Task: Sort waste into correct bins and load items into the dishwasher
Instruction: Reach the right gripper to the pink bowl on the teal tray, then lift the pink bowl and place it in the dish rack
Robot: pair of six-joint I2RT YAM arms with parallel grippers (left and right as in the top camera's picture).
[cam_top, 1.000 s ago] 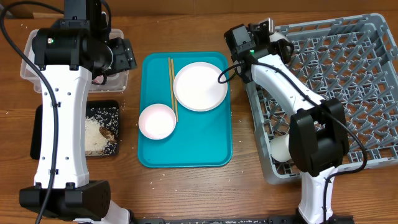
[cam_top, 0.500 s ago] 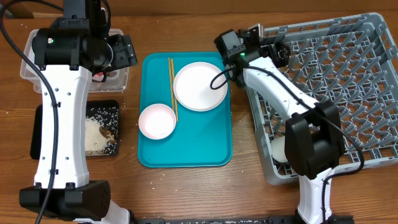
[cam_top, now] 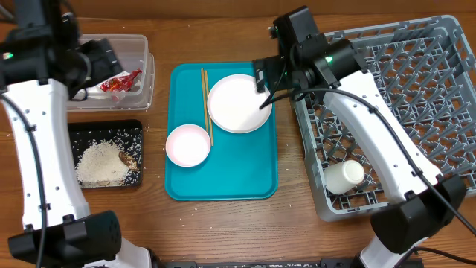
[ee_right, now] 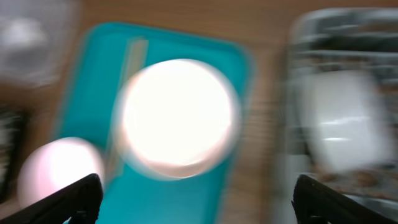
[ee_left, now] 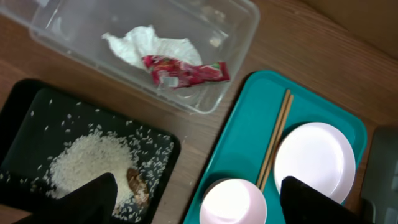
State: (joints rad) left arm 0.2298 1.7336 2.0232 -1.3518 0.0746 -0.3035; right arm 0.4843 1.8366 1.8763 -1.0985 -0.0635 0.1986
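Left arm has backed off the clear tub point(cam_top: 137, 48). The wrapper point(ee_left: 183, 70) and napkin point(ee_left: 140, 46) lie inside, and the left fingers point(ee_left: 87, 199) are spread and empty. The right fingers point(ee_right: 78, 196), also spread, have swung from the rack point(cam_top: 416, 89) to over the plate point(cam_top: 239, 103) on the teal tray point(cam_top: 223, 171). I judge waste done, plate next.

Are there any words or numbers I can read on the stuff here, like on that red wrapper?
No text here can be read.
red wrapper in the clear tub: some pale print, too small and crumpled to read.
teal tray, plate, grey rack: no lettering visible.
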